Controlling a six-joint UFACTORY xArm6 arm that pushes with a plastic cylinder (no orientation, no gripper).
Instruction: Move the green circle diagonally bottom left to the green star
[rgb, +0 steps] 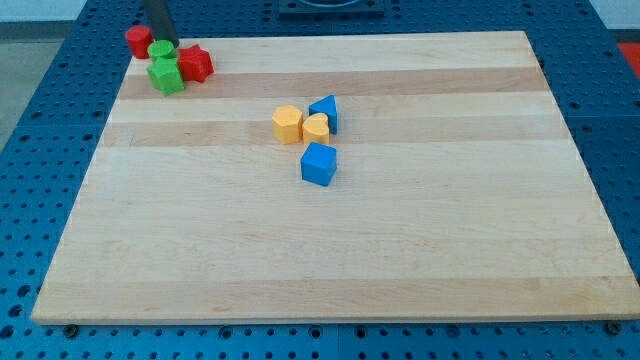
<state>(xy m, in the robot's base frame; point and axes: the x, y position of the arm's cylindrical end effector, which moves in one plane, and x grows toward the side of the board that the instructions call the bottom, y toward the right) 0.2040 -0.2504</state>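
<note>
At the bench's (560, 200) top-left corner, the rod end effector, a bare tip (166, 44) holding nothing, stands against the green circle's (160, 51) upper right. The green star (166, 75) touches just below it, beside a red star (195, 63) and red circle (138, 41).

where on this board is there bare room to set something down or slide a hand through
The whole strip along the view's bottom edge of the wooden board, below the blue cube, is bare, as is the view's right side past the blue triangle. It is crowded at the top left corner, where my tip sits among the green circle, green star and red blocks.
</note>
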